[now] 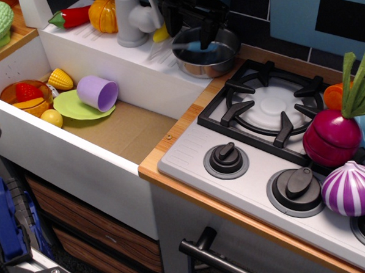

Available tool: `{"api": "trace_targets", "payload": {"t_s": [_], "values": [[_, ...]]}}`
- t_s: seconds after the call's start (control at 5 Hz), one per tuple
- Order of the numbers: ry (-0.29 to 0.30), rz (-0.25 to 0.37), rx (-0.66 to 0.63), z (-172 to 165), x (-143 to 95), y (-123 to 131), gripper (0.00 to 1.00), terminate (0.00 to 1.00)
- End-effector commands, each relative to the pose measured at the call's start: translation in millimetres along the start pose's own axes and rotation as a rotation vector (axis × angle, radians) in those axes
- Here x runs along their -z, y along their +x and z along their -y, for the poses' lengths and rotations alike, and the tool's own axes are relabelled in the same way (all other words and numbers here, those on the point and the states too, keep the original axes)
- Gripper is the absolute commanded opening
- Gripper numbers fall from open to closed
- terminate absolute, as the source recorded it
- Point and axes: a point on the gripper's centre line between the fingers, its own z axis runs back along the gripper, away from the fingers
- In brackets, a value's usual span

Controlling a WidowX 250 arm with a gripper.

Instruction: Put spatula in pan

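The shiny steel pan [220, 62] stands on the white ledge behind the sink, left of the stove. The spatula [197, 47] lies across it: its light blue handle is inside the pan, and its grey blade sticks out over the left rim onto the ledge. My black gripper [189, 25] hangs just above the pan and the spatula. Its jaws stand apart, one finger on each side of the handle, and they hold nothing.
A grey toy faucet [130, 18] and a yellow piece stand just left of the gripper. The sink [124, 130] holds a purple cup [98, 92], a green plate and an orange bowl [18, 93]. The stove burner [266, 104], a beet [332, 138] and an onion [352, 189] are at the right.
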Motion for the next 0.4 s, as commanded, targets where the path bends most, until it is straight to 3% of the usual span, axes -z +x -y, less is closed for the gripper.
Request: {"api": "trace_targets", "payload": {"t_s": [0.0,0.2], "values": [[0.014,0.056,-0.008,-6.3,-21.0,7.6,1.00,0.00],[0.014,0.056,-0.008,-6.3,-21.0,7.6,1.00,1.00]]}}
